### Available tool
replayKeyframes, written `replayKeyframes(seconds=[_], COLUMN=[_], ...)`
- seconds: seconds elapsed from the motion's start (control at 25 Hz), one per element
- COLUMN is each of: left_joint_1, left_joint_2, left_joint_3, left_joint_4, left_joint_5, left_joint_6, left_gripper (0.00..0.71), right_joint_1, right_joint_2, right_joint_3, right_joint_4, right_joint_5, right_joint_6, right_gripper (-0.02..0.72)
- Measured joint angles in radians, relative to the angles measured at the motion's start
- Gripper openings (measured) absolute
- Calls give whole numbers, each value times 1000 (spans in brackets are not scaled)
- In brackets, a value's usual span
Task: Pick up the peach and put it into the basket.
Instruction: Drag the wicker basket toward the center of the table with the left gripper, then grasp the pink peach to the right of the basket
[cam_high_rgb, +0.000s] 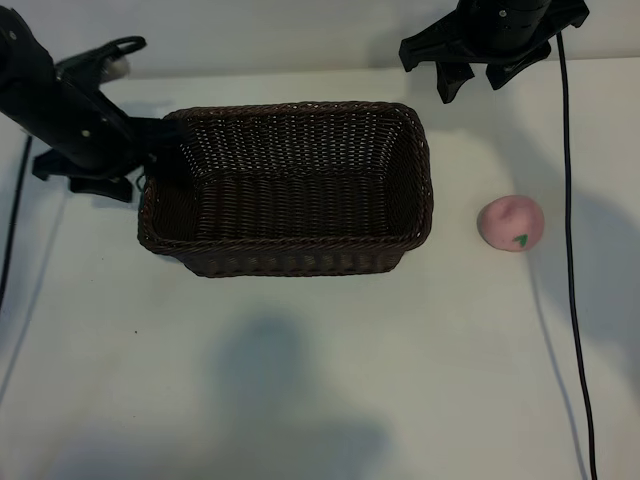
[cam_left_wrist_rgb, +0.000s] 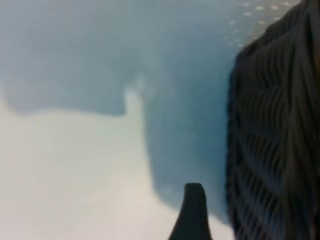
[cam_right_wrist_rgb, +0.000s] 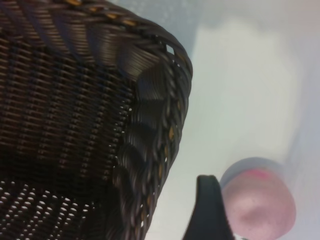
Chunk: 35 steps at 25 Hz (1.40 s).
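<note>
The peach (cam_high_rgb: 511, 223), pale pink with a small green leaf mark, lies on the white table to the right of the basket (cam_high_rgb: 286, 262). The basket is dark-brown wicker and stands in the middle with nothing inside. My right gripper (cam_high_rgb: 478, 82) hovers open at the back right, behind the peach and holding nothing. In the right wrist view one of its fingers (cam_right_wrist_rgb: 210, 210) shows beside the peach (cam_right_wrist_rgb: 262, 202). My left gripper (cam_high_rgb: 146, 157) is at the basket's left end, open. One of its fingers (cam_left_wrist_rgb: 192, 212) stands just clear of the basket's outer wall (cam_left_wrist_rgb: 275, 140).
A black cable (cam_high_rgb: 572, 270) runs down the table's right side, close past the peach. Another cable (cam_high_rgb: 12, 230) hangs at the far left edge. Bare white tabletop (cam_high_rgb: 300, 380) stretches in front of the basket.
</note>
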Motion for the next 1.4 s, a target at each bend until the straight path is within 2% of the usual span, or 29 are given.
replayKeyframes(seconds=[0.16, 0.44, 0.64, 1.4], left_joint_1=[0, 0, 0, 0], left_joint_2=[-48, -97, -101, -138], left_joint_3=[-14, -85, -93, -97], left_joint_4=[38, 41, 39, 29], left_joint_5=[34, 99, 124, 132], left_joint_6=[-24, -38, -52, -56], left_gripper=[588, 588, 588, 588], right_joint_1=[0, 0, 0, 0], right_joint_2=[0, 0, 0, 0], right_joint_3=[0, 0, 0, 0], right_joint_4=[0, 0, 0, 0], right_joint_5=[0, 0, 0, 0], right_joint_6=[-2, -7, -8, -9], right_gripper=[510, 510, 510, 510])
